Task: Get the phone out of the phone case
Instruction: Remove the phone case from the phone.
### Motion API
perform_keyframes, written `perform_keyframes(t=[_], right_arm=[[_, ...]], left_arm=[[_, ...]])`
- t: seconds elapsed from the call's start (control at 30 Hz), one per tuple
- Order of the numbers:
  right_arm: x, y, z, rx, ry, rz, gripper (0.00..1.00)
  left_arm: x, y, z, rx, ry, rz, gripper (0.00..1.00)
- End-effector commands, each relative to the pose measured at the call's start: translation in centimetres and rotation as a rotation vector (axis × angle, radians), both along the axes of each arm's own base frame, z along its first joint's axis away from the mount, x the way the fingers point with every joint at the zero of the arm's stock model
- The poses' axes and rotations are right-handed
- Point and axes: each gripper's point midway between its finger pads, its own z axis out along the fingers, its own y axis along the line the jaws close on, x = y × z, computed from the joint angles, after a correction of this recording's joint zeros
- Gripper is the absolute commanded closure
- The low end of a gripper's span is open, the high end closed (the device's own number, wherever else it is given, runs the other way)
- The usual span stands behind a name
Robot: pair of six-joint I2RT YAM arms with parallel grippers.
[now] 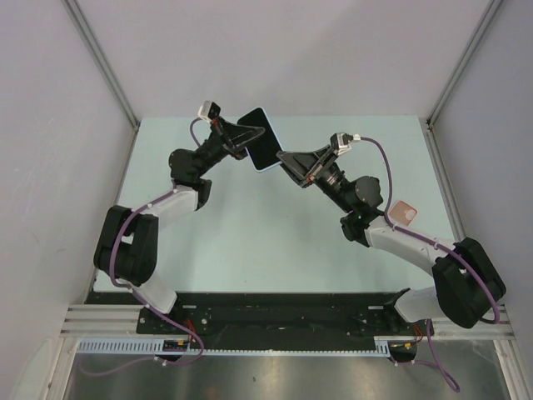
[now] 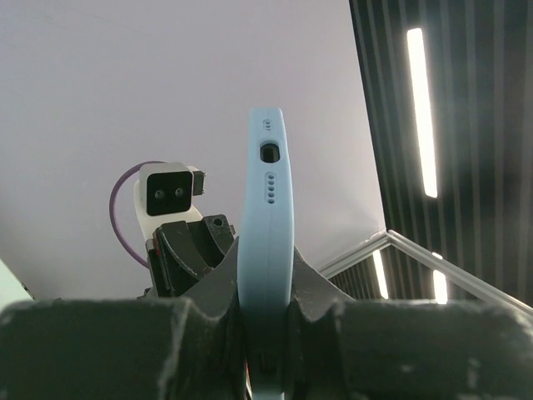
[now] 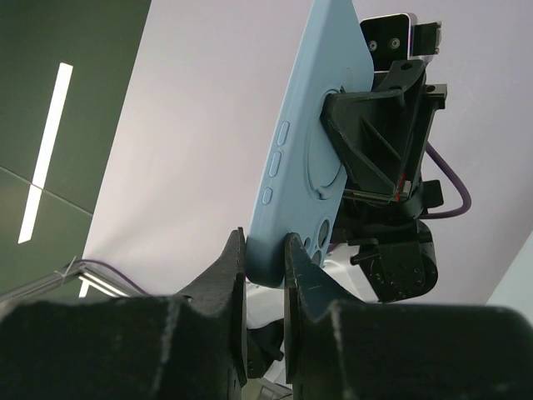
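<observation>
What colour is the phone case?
Light blue. The phone case shows best in the right wrist view.

Between left jaws and right jaws: phone case (image 1: 260, 139), aloft above table (image 1: 250, 242) far half.

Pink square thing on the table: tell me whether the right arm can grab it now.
Probably not yet: the right pincer is shut on the light-blue cased phone, shared with the left pincer. The pink square itself lies uncovered beside that arm.

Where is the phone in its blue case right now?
In the top view, the cased phone is held over the far middle of the table, gripped between the left gripper and the right gripper.
</observation>
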Motion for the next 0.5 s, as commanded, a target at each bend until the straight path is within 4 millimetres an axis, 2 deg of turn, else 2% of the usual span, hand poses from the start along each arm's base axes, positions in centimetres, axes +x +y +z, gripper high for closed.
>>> perform_keyframes(t=[0.0, 0.13, 0.4, 0.47], right_arm=[[-9.51, -6.9, 12.53, 0.409, -0.469, 0.049, 0.91], [-9.51, -7.32, 12.62, 0.407, -0.478, 0.036, 0.84], [-9.29, -7.18, 12.31, 0.405, -0.464, 0.04, 0.78], [-9.15, -7.05, 12.15, 0.403, -0.457, 0.041, 0.68]], left_arm=[[-6.61, 2.74, 5.98, -0.176, -0.379, 0.006, 1.0], [-6.47, 2.64, 5.79, -0.173, -0.376, 0.006, 1.0], [-6.51, 2.71, 5.79, -0.173, -0.376, 0.008, 1.0], [-6.48, 2.71, 5.75, -0.173, -0.376, 0.011, 1.0]])
